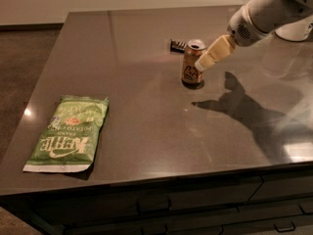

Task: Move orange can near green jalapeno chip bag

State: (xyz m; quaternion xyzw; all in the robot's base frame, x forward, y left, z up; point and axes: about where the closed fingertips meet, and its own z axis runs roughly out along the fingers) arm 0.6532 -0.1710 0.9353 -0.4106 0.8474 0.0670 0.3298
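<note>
The gripper (201, 64) hangs at the right side of the orange can (190, 68), probably lined up for a side grasp. Whether it is touching the can, I cannot tell. The claw is wide open. The can stands upright, long axis vertical and silver top up, mid-table (146, 28). The green jalapeno chip bag (66, 133) lies flat, well apart at front-left, long axis running front to back.

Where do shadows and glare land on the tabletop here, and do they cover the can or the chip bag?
Camera view: the gripper, at the orange can's upper right side, throws a dark arm shadow on the table in front and right of the can. Camera view: glare at the right edge, a small highlight at the left. Neither covers the can or the green jalapeno chip bag.
</note>
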